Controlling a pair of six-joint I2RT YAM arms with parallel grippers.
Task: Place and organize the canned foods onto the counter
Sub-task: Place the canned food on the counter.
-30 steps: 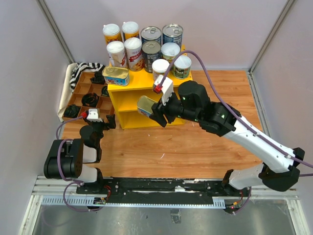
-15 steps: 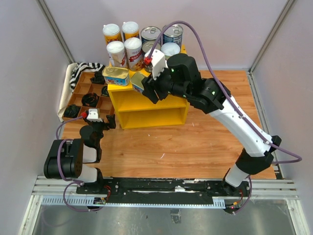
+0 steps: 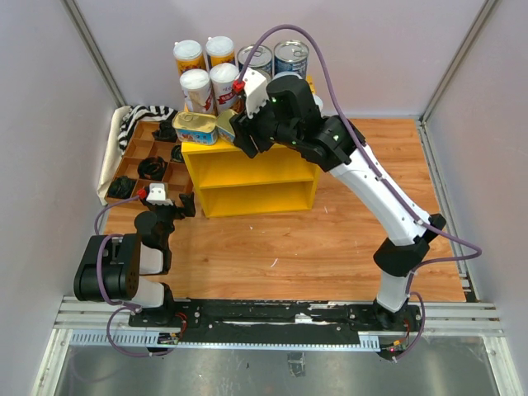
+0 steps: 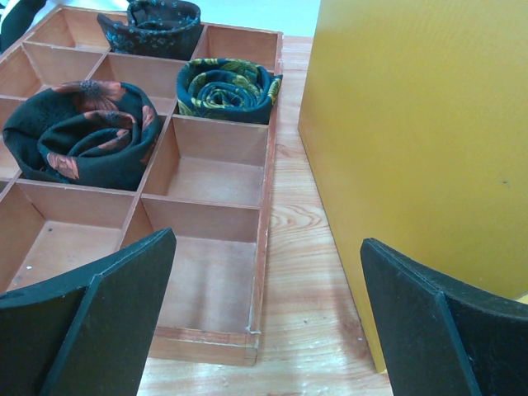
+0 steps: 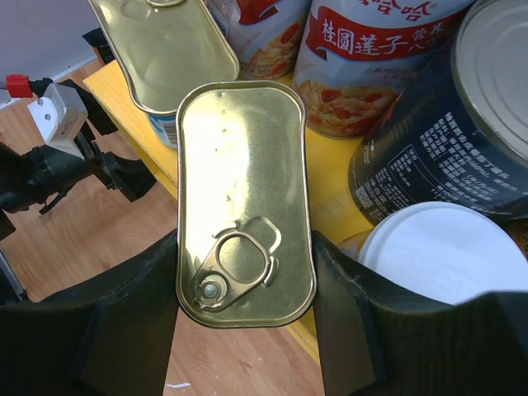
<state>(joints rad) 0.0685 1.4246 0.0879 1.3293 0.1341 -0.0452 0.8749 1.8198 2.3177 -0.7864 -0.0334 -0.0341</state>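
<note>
**Flat tin brought to the shelf top, release pending**

The right gripper (image 5: 243, 305) is closed on the long sides of a flat gold-topped tin (image 5: 243, 206), held steeply tilted with its pull-ring toward the wrist. Seen from overhead, the tin sits at the front left of the top of the yellow shelf unit (image 3: 247, 177), just beside the other flat tin (image 3: 195, 126) already lying there. In the wrist view its near end overhangs the front edge, and whether its base touches the top cannot be told. The round cans (image 5: 429, 132) stand close behind and to the right.

The step in hand appears to be the placing of this tin. The next move would call for carrying it slightly further in, lowering it flat onto the bare yellow strip parallel to its twin, then parting the jaws without nudging its neighbours.

The left gripper (image 4: 264, 322) rests low beside the shelf's left wall, by the divided tray (image 4: 206, 219), jaws wide apart and holding nothing.
</note>
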